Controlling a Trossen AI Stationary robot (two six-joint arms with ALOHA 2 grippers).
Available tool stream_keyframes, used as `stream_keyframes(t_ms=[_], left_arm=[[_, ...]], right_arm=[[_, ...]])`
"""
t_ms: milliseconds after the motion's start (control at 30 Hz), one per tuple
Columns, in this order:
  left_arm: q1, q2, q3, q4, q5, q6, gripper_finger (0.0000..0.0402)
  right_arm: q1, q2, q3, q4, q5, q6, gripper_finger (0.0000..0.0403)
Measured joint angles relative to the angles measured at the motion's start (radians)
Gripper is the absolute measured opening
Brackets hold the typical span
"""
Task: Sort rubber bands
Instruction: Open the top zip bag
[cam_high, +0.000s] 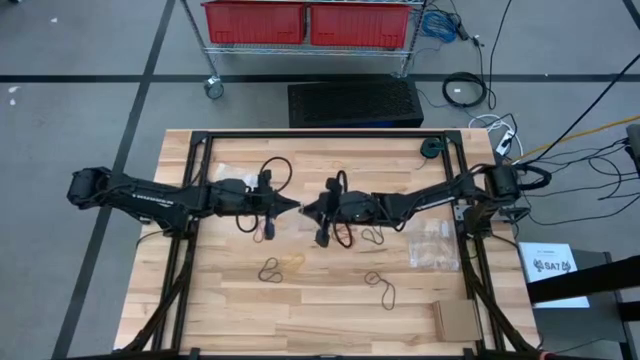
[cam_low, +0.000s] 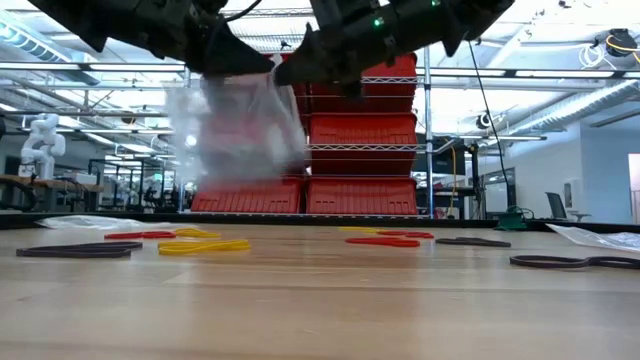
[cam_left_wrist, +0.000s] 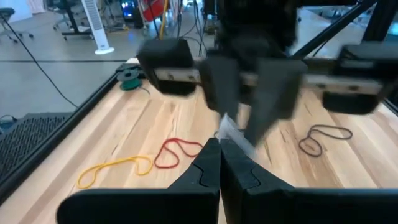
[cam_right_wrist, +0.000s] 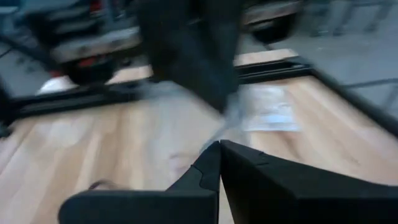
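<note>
1. Wooden table (cam_high: 230, 320): light planks inside a black frame (cam_high: 300, 136).
2. Left arm (cam_high: 150, 195) and right arm (cam_high: 420, 198): both reach inward and meet tip to tip above mid-table.
3. Clear plastic bag (cam_low: 240, 130): hangs off the table between the two grippers, pinched at its top edge.
4. Left gripper (cam_high: 292, 207): clenched on one side of the bag's top.
5. Right gripper (cam_high: 310, 210): clenched on the other side.
6. Further clear bags (cam_high: 432, 245): lying flat near the right arm's base.
7. Rubber bands (cam_high: 281, 266): loose red, yellow and black loops scattered on the table below and in front of the grippers; none inside a claw.
</note>
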Motion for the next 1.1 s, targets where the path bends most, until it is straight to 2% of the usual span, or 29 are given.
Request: stream_keyframes(t_ms=[167, 367, 500, 600, 767, 933, 1100], left_arm=[[0.0, 0.001, 0.0, 0.014, 0.0, -0.002, 0.0], [-0.001, 0.001, 0.0, 0.02, -0.001, -0.003, 0.0], [-0.003, 0.001, 0.0, 0.019, -0.001, -0.003, 0.0], [-0.008, 0.001, 0.0, 0.022, -0.001, -0.003, 0.0], [-0.008, 0.001, 0.0, 0.021, -0.001, -0.003, 0.0], [-0.008, 0.001, 0.0, 0.029, -0.001, -0.002, 0.0], [-0.008, 0.001, 0.0, 0.029, -0.021, 0.004, 0.0]], right_arm=[[0.0, 0.021, 0.0, -0.005, 0.005, 0.027, 0.0], [-0.019, 0.04, 0.0, -0.019, 0.162, 0.08, 0.0006], [-0.042, 0.04, 0.0, 0.008, 0.179, 0.068, 0.003], [-0.058, 0.04, 0.0, 0.045, 0.118, 0.028, 0.0056], [-0.102, 0.042, 0.0, 0.039, -0.129, 0.071, 0.0089], [-0.113, 0.062, 0.0, 0.057, -0.155, 0.083, 0.0098], [-0.108, 0.082, 0.0, 0.082, -0.155, 0.055, 0.0069]])
